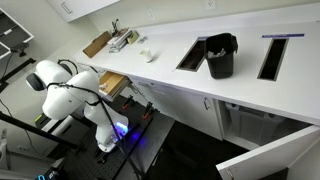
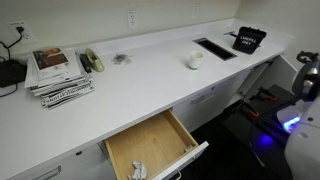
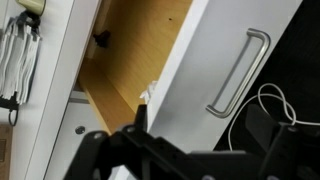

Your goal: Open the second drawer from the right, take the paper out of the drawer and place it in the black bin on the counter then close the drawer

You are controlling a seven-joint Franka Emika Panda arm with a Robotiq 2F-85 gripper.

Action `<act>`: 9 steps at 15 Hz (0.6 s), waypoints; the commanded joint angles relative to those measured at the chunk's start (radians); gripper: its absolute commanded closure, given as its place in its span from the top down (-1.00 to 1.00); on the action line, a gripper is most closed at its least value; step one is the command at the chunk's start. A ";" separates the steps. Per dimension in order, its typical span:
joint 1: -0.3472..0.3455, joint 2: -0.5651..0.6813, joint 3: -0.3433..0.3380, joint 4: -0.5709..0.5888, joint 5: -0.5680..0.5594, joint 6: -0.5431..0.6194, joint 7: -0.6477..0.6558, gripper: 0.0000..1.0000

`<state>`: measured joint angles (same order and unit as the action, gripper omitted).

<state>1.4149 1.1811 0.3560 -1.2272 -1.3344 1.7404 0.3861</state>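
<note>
The drawer [image 2: 150,143] under the white counter stands pulled open, showing a wooden floor; it also shows in an exterior view [image 1: 112,84]. A crumpled white paper [image 2: 138,171] lies at its front corner. In the wrist view the drawer front with its metal handle [image 3: 240,72] fills the middle, and a bit of the paper [image 3: 150,93] peeks over its edge. The black bin [image 1: 220,56] stands on the counter, also seen in an exterior view [image 2: 248,40]. My gripper [image 3: 200,140] is open and empty, hanging low in front of the drawer, apart from it.
A stack of magazines [image 2: 58,75], a dark stapler-like object [image 2: 93,62] and a white cup [image 2: 194,60] sit on the counter. Rectangular cut-outs [image 1: 272,55] flank the bin. A white cabinet door [image 1: 270,155] stands open. Cables lie on the floor [image 3: 275,105].
</note>
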 commanded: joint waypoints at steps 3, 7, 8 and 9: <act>-0.035 -0.110 -0.058 -0.089 0.078 0.134 -0.097 1.00; -0.010 -0.093 -0.077 -0.082 0.083 0.132 -0.091 1.00; -0.016 -0.093 -0.073 -0.072 0.092 0.145 -0.076 1.00; -0.033 -0.118 -0.064 -0.083 0.117 0.164 -0.052 1.00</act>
<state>1.3878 1.0975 0.3131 -1.3103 -1.2763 1.8568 0.3037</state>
